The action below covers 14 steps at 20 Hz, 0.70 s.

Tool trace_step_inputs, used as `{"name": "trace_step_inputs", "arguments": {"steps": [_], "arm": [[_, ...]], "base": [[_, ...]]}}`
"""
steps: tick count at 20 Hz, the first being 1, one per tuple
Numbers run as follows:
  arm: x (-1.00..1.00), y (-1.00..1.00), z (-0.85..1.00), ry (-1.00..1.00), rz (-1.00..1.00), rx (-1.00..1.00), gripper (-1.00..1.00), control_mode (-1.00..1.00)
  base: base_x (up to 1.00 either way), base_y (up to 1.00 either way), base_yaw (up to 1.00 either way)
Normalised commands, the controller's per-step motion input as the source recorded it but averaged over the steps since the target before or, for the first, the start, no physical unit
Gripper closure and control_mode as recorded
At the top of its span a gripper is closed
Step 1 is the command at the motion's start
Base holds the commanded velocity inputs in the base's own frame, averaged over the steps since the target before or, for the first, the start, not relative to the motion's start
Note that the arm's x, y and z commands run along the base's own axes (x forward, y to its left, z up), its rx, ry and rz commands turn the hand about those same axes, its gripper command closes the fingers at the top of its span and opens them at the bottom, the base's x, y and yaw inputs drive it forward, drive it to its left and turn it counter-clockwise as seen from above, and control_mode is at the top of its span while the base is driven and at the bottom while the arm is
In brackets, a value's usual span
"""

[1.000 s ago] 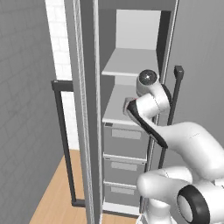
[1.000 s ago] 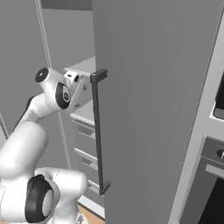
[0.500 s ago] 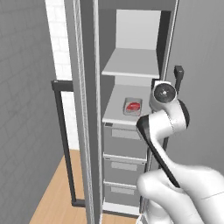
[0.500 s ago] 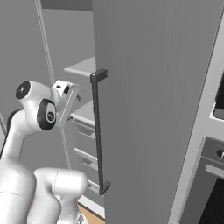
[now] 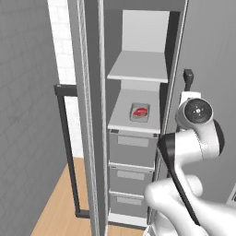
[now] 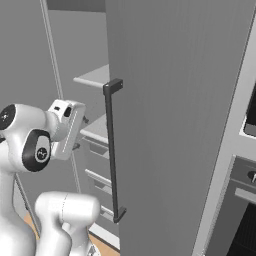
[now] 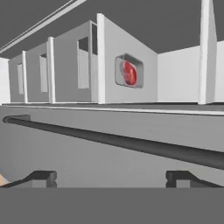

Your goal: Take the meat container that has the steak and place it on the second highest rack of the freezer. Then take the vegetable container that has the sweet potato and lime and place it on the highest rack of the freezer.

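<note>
end effector: jaws wide, empty | steak: in tray on freezer shelf

Steak in tray, lower freezer shelf.

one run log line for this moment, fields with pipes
stage: steak tray placed | steak in tray on lower rack | highest rack bare | gripper open, outside freezer | next: vegetable container

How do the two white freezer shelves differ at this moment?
The highest rack is bare; the lower shelf carries the meat container with the steak. The highest rack has open space beneath it; the lower shelf sits directly above the grey drawers. Both are flat and white.
</note>
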Motion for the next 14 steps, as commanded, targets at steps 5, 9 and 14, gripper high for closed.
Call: {"name": "trace_step_inputs", "arguments": {"steps": [5,9,14], "arm": [[-0.1,0.0,0.08,0.17,0.0,0.0,-1.0,-1.0],[-0.01,0.0,-0.02,0.04,0.0,0.0,-1.0,-1.0],[-0.24,0.02,-0.08,0.0,0.0,0.0,-1.0,-1.0]], "base": [[0.0,0.0,0.0],[0.0,0.0,0.0],[0.0,0.0,0.0]]}}
